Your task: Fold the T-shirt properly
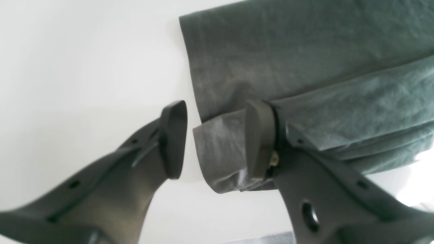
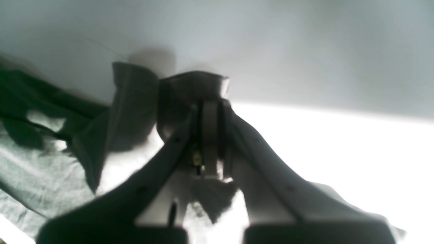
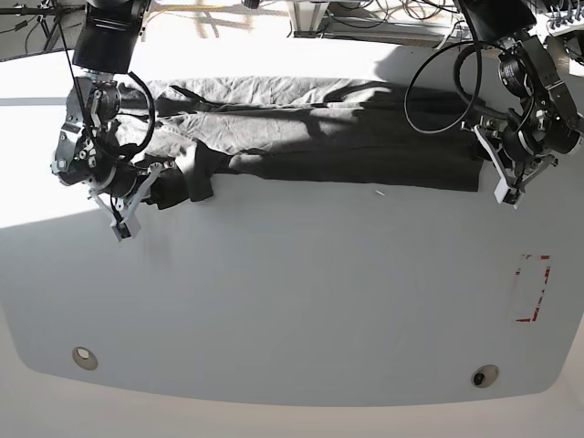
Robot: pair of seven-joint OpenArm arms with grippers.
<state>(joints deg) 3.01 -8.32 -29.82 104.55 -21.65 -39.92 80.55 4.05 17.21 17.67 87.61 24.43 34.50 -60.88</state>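
1. The T-shirt lies as one long dark band across the far side of the counter, stretched out below the two grippers, so a lengthwise fold looks already made.
2. The right gripper is shut but empty above a bunched end of the cloth; folds of it stand up just past its tips and trail off to its left.
3. The left gripper stands part open well above the other end: nothing sits between its fingers, both pads clear of the cloth, so no firm grasp here that I can see.
4. My read: roughly midway. The band is wrinkled and uneven near the right gripper, and the crosswise folds into a compact square are not yet done.
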